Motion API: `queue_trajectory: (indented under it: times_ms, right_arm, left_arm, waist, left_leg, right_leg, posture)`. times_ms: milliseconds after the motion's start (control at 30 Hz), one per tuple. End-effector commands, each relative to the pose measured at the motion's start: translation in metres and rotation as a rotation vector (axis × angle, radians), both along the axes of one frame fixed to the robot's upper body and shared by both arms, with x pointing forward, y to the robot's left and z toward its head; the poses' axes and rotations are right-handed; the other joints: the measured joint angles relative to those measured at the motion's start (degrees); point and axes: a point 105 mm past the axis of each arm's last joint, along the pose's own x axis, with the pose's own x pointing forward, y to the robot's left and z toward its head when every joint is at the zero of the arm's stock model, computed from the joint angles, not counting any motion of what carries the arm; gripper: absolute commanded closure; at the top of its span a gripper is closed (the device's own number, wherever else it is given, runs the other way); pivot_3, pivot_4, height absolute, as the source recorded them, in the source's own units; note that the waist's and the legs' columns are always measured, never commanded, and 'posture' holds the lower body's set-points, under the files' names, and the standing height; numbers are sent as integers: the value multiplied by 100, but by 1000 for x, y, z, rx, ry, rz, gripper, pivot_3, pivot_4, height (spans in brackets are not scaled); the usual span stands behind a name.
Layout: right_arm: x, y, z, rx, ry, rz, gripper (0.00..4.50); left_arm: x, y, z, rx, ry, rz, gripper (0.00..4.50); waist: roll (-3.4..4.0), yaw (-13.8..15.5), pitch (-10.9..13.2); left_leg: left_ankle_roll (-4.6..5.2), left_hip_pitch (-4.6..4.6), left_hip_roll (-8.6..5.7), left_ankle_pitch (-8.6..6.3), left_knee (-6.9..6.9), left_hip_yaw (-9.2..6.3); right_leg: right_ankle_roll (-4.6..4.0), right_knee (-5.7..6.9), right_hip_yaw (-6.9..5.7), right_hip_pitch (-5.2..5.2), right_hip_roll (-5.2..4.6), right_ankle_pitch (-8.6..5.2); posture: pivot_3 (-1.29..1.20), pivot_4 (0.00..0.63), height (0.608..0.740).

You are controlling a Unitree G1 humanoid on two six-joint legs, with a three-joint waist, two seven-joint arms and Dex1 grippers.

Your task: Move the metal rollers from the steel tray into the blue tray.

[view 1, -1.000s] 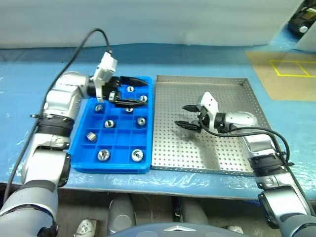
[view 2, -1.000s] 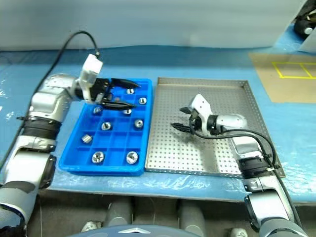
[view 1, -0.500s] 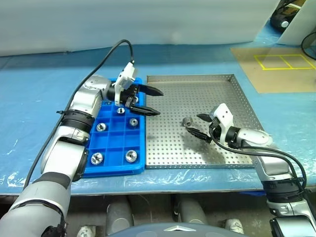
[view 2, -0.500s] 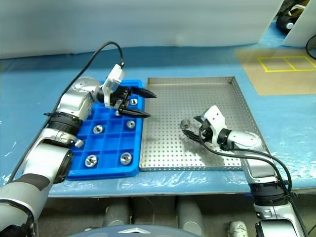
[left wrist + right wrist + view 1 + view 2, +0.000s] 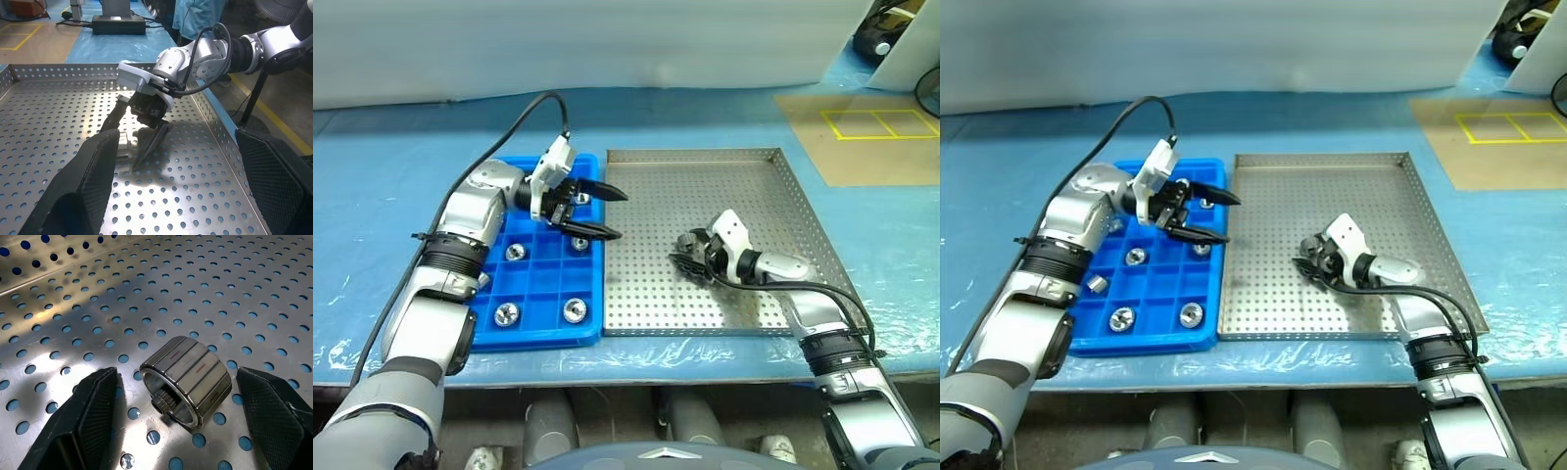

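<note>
On the steel tray (image 5: 744, 201), the right tool (image 5: 168, 421) straddles 1 roller (image 5: 188, 379), fingers apart; the left tool (image 5: 605, 213) gapes wide over the blue tray (image 5: 533, 294).

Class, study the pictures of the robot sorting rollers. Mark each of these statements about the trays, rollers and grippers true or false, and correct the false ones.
1. One metal roller lies on the steel tray. True.
2. The right gripper has lifted that roller. False: its open fingers sit on either side of the roller, which rests on the tray floor.
3. The blue tray is empty. False: several rollers sit in its compartments.
4. The left gripper is open, holding nothing. True.
</note>
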Motion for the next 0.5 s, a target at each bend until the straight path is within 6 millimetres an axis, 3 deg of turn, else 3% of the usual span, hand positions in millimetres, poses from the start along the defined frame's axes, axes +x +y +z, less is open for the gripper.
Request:
queue_trajectory:
  times_ms: [33,67,100,267,500]
  right_arm:
    - [2,1,1,-15,-21,2,1373]
    - [1,1,1,-25,-26,11,1689]
    - [0,3,2,-29,-30,33,1689]
    - [4,6,10,-38,-60,43,2973]
    - [10,27,31,-17,-108,126,3049]
  left_arm:
    - [1,5,12,-11,-56,25,478]
    - [2,6,13,-13,-63,35,478]
    - [3,8,14,-12,-66,43,478]
    - [8,16,18,-8,-82,83,478]
    - [14,36,26,-11,-110,179,478]
  waist:
    - [0,1,0]
    - [0,1,0]
    - [0,1,0]
    - [0,0,0]
    - [1,1,1]
  left_leg:
    - [0,0,0,0,0,0]
    - [0,0,0,0,0,0]
    - [0,1,0,0,0,0]
    - [0,1,0,0,0,0]
    - [-1,-3,1,0,-2,0]
  right_leg:
    - [0,1,0,0,0,0]
    - [0,1,0,0,0,0]
    - [0,1,0,0,0,0]
    - [0,0,-1,0,0,0]
    - [0,0,-2,-6,0,0]
  posture:
    - [-268,150,740]
    - [-268,150,740]
    - [-266,150,740]
    - [-250,150,740]
    - [-199,150,740]
